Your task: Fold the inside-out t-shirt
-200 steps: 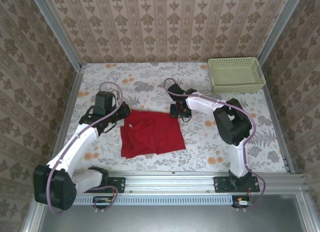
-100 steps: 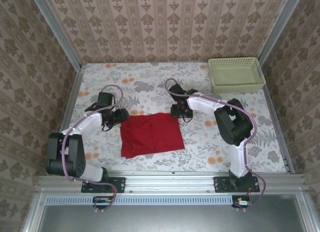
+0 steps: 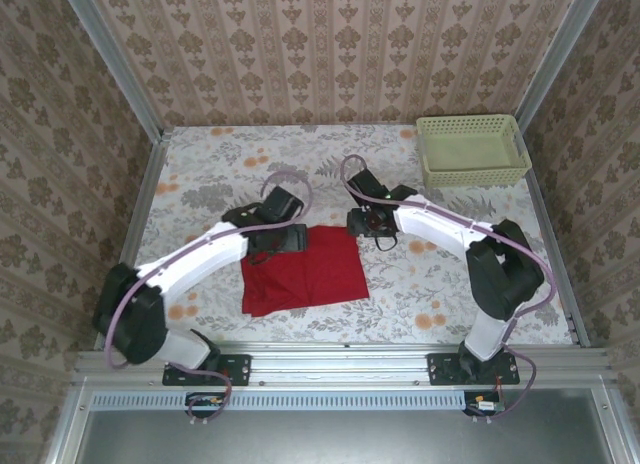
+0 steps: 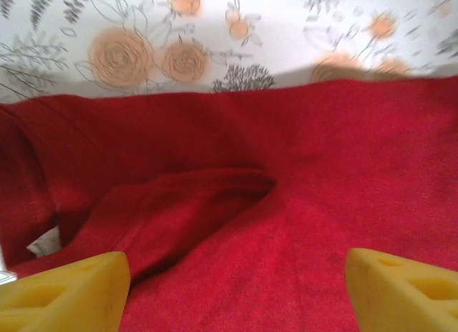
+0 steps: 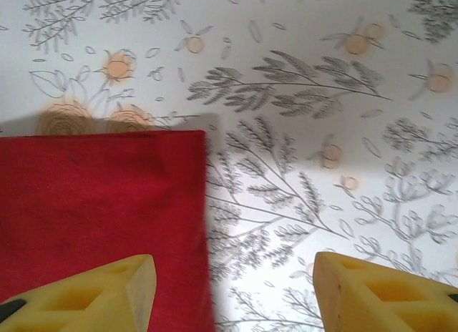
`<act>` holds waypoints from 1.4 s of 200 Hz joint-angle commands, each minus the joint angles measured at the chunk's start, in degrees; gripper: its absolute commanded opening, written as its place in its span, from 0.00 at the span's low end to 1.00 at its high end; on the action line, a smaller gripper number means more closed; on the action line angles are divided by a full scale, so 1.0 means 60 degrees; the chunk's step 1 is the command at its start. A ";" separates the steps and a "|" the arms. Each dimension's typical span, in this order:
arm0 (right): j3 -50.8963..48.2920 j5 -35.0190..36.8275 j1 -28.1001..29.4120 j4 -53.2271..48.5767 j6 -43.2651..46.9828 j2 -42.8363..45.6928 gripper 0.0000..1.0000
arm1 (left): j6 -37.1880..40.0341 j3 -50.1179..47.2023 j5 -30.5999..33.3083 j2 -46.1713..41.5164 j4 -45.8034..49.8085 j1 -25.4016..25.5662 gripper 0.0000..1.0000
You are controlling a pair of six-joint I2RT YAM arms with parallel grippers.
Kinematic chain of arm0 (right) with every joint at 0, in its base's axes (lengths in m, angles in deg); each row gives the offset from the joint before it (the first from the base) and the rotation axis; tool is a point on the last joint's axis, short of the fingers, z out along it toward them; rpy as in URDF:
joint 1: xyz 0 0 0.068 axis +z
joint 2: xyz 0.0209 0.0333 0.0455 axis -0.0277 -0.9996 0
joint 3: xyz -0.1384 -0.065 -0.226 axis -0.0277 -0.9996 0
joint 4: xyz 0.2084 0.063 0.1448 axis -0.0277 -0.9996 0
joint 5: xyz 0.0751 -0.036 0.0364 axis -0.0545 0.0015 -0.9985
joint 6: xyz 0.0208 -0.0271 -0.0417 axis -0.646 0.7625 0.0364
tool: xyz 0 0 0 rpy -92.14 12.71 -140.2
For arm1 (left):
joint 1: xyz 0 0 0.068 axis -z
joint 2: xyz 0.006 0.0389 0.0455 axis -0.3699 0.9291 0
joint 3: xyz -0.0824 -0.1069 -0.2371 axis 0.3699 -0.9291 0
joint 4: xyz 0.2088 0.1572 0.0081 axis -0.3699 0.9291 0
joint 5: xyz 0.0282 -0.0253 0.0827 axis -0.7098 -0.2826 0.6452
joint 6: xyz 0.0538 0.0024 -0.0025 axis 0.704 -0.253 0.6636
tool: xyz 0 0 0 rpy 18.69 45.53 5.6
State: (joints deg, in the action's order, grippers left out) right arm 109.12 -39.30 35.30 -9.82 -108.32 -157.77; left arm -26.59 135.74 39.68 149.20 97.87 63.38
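At the far edge of the cloth, the left gripper [image 3: 287,240] points down over the far left part of the red t-shirt [image 3: 305,269]. In its wrist view the left gripper [image 4: 236,264] has its yellow fingers [image 4: 68,289] spread wide apart with nothing held between them. Red cloth [image 4: 322,174] lies under the gap. A raised fold [image 4: 186,203] of the same cloth runs across toward the left finger. A small white tag [image 4: 44,240] peeks out beside that finger. Whether the fingertips touch the shirt cannot be told.

The right gripper [image 3: 372,224] hangs over the shirt's far right corner. Its wrist view shows the right gripper [image 5: 232,264] with its jaws likewise wide apart and gripping nothing. One yellow finger [image 5: 107,289] sits over the red cloth [image 5: 93,196], the other over bare table, and the shirt's straight edge and square corner lie between them.

The t-shirt lies flat as a rough rectangle, near the middle of the flower-patterned table [image 3: 450,284], closer to the arm bases than to the back wall. A pale green plastic basket [image 3: 470,174] stands in the far right corner, well apart from the shirt.
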 commanded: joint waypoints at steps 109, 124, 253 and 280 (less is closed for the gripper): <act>0.1114 -0.0073 0.0469 0.0378 0.0017 -0.2367 0.62 | -0.1335 -0.1319 0.1328 -0.0842 0.0541 0.0549 0.14; 0.1129 0.0056 0.0350 0.0287 -0.0062 -0.2556 0.62 | -0.1864 -0.2203 0.1357 -0.2155 0.0799 0.0589 0.12; 0.2032 -0.0681 0.0473 0.0092 0.0521 -0.2081 0.61 | -0.3842 -0.4244 0.0402 -0.6309 0.0442 0.0777 0.49; 0.2588 -0.0988 0.0592 0.0061 0.0527 -0.2707 0.60 | -0.4139 -0.3957 0.0407 -0.4128 -0.0580 0.1567 0.49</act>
State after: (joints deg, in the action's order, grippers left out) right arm 121.62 -42.45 38.03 -7.51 -106.18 -170.38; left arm -51.71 110.91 45.58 116.27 103.68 70.59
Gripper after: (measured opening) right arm 0.607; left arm 0.487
